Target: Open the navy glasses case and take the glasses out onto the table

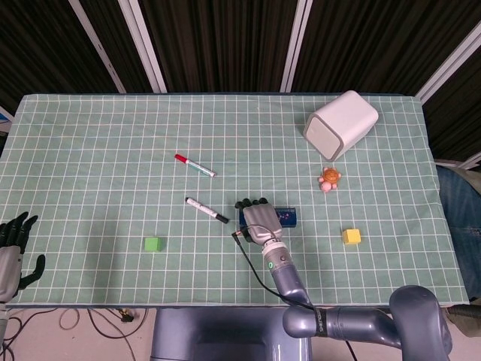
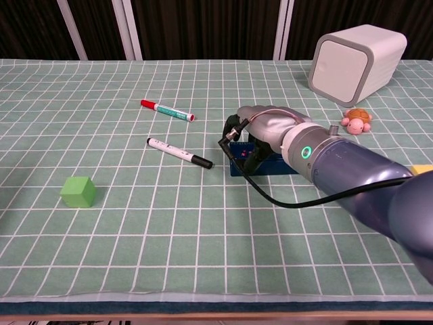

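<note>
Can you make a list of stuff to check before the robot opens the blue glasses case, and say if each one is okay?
1. Right hand on the navy glasses case: ok, it covers the case's left end in both views.
2. Firm grip: cannot tell, the fingers hide the contact.
3. Case lid open: not ok, it looks closed.
4. Glasses on the table: not ok, none are visible.
5. Left hand ready to help: not ok, it sits at the table's far left edge, holding nothing.
6. Room beside the case: ok, the black-capped marker and yellow cube lie apart from it.
</note>
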`<move>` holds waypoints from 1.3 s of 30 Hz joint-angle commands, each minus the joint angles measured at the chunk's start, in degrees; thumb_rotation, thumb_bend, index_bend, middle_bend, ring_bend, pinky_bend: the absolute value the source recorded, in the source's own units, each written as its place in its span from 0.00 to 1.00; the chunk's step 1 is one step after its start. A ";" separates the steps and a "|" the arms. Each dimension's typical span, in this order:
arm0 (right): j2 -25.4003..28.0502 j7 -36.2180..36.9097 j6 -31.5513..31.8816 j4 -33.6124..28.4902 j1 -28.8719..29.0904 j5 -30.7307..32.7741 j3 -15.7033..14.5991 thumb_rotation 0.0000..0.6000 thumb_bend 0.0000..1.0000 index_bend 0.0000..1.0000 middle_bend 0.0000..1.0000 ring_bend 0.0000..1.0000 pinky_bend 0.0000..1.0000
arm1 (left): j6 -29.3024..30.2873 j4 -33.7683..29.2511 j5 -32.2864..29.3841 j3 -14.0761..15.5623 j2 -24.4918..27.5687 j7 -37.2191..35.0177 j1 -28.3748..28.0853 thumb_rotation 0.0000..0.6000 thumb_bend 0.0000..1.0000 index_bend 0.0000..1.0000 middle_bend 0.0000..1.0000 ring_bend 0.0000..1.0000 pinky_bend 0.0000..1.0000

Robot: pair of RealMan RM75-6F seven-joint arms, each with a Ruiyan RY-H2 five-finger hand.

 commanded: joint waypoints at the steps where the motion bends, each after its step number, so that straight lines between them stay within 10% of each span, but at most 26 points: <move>1: -0.05 0.11 -0.02 0.14 -0.03 -0.28 -0.08 1.00 0.55 0.29 0.27 0.36 0.23 | 0.01 0.00 -0.05 -0.01 0.02 0.00 0.00 1.00 0.46 0.05 0.00 0.00 0.00; 26: 2.06 -2.21 -1.88 0.23 0.69 -1.68 -0.99 1.00 0.67 0.33 0.30 0.43 0.24 | -0.31 -0.34 -0.59 0.01 0.28 -0.18 -0.02 1.00 0.46 0.05 0.00 0.00 0.00; 39: 3.47 -3.01 -3.32 5.08 2.92 1.02 1.98 1.00 0.48 0.32 0.27 0.33 0.23 | -0.20 -0.22 -0.64 -0.04 0.24 -0.09 -0.03 1.00 0.46 0.05 0.00 0.00 0.00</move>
